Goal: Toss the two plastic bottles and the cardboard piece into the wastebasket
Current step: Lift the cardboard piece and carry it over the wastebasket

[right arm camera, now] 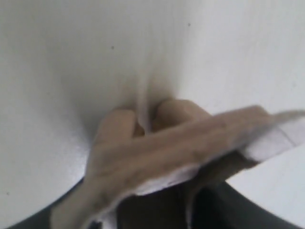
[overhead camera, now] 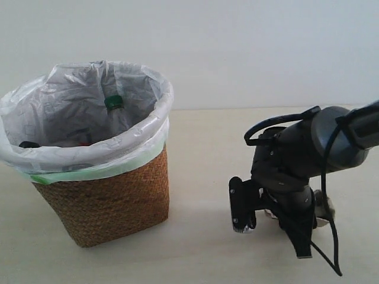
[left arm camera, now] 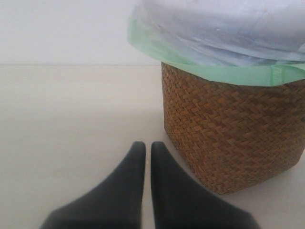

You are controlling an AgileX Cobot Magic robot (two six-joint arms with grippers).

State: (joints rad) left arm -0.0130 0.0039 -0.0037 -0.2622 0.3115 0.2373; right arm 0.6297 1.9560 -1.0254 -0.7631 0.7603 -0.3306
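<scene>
The wastebasket, brown wicker with a white bag, stands at the left. Inside it lie the two plastic bottles: the green-capped one leans against the far side, and only the black cap of the other shows. My right gripper is low over the table at the right. It is shut on the cardboard piece, which tilts up and hides the fingers in the right wrist view. A pale corner of the cardboard piece shows behind the arm. My left gripper is shut and empty beside the wastebasket.
The pale table runs back to a white wall. A black cable loops from the right arm down to the table near the front edge.
</scene>
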